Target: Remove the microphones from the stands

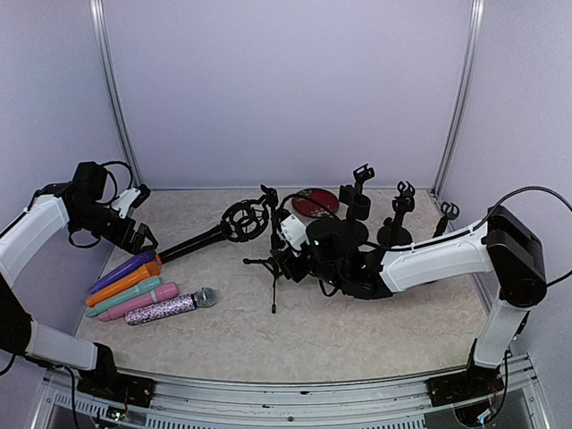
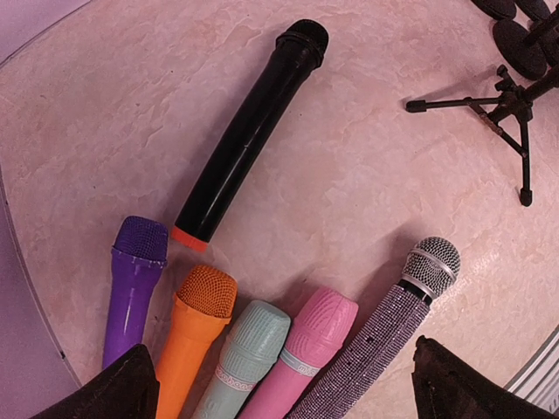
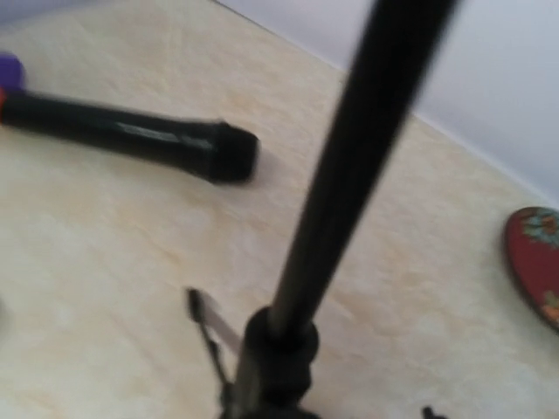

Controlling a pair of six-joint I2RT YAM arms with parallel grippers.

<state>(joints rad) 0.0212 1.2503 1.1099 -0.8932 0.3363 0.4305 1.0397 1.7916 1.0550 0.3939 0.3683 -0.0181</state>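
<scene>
A black microphone (image 1: 192,243) with an orange end lies flat on the table, also in the left wrist view (image 2: 249,131) and the right wrist view (image 3: 131,135). Its head points toward the ring holder (image 1: 246,221) of a black tripod stand (image 1: 273,268) but is outside it. My right gripper (image 1: 290,248) is open at the stand's pole (image 3: 349,175), which fills the blurred right wrist view; the fingers are hidden there. My left gripper (image 1: 138,237) is open and empty, its fingertips (image 2: 105,393) wide apart above a row of microphones.
Purple (image 2: 131,288), orange (image 2: 192,332), teal (image 2: 244,358), pink (image 2: 306,349) and glittery (image 2: 393,314) microphones lie side by side at the left front. Three more black stands (image 1: 357,201) (image 1: 398,219) (image 1: 444,219) and a red disc (image 1: 315,201) are at the back right.
</scene>
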